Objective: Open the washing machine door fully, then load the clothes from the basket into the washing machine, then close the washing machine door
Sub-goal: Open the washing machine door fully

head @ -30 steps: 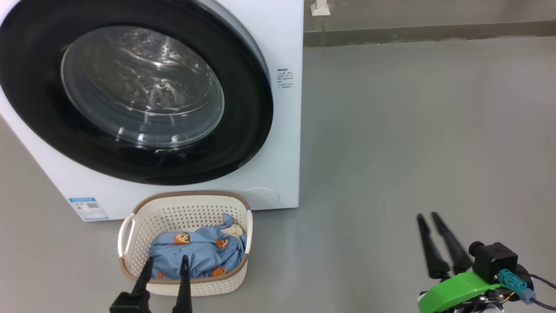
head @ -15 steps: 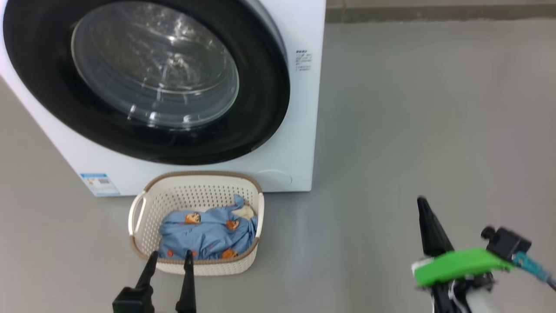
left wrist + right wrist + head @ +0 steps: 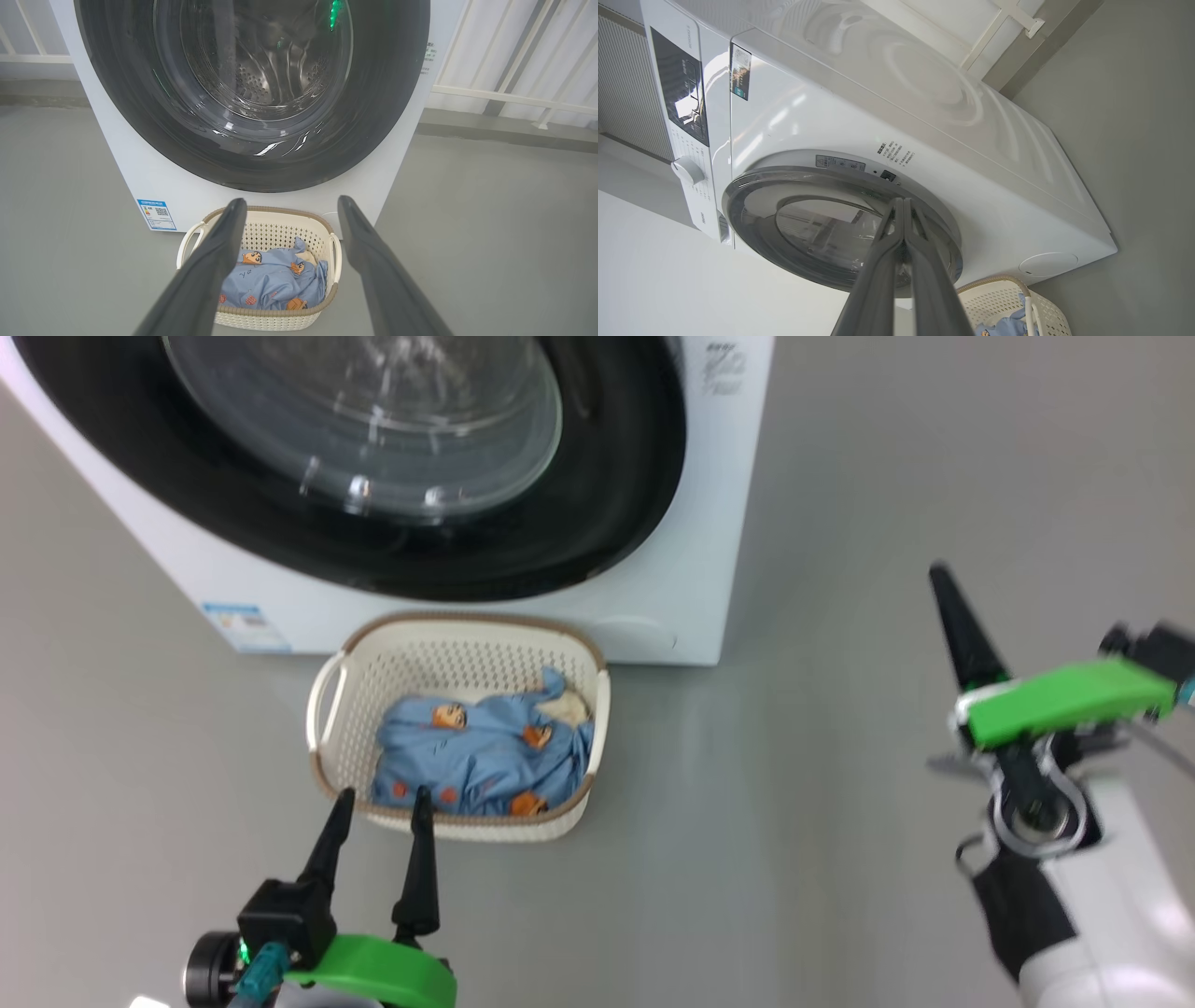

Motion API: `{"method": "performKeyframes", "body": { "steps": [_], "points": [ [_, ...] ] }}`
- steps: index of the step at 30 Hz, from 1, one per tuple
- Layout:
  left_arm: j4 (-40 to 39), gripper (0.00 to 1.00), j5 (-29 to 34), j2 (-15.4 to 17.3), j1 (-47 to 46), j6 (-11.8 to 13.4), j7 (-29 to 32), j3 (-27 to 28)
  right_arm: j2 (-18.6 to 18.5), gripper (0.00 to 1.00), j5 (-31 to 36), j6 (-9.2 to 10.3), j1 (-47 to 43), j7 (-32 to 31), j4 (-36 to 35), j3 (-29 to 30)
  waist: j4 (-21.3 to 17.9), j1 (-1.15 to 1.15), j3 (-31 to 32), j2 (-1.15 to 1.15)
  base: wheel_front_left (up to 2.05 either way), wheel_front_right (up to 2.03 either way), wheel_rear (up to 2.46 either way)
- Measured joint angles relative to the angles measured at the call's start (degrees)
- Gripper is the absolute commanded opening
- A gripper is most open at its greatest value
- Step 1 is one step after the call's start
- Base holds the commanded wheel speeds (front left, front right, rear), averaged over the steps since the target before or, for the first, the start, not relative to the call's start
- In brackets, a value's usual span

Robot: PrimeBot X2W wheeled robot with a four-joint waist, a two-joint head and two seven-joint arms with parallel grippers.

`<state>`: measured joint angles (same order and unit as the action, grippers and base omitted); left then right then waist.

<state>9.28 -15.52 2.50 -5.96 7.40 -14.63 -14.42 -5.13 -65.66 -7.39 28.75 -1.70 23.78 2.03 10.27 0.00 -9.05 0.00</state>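
Two-arm pose before the washing machine door.
Fingers of left gripper spread wide near the basket; right gripper pinched together, empty, pointing doorward.

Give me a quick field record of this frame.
washing machine door: looks slightly ajar, not swung open
basket: on floor, in front of washing machine
clothes: bundled inside basket
left gripper: fingers open, empty, by basket's near side
right gripper: fingers shut, empty, aimed at door
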Motion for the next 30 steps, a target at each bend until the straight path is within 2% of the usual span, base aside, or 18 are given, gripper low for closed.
{"method": "performKeyframes", "body": {
  "steps": [17, 30],
  "points": [
    [-2.5, 1.0, -3.3, -0.3, -6.2, 1.4, 0.0, -5.5, -4.6, 0.0, -1.8, 0.0, 21.3, -10.9, 6.8, 2.2, 5.5, 0.0, -10.6, 0.0, 0.0, 0.0, 0.0],
    [-3.2, 1.0, -4.5, -0.4, -8.6, 1.9, 0.0, -8.2, -5.9, 0.0, -1.0, 0.0, 34.0, -15.4, 14.3, -0.9, 9.1, 0.0, -16.2, 0.0, 0.0, 0.0, 0.0]
  ]
}}
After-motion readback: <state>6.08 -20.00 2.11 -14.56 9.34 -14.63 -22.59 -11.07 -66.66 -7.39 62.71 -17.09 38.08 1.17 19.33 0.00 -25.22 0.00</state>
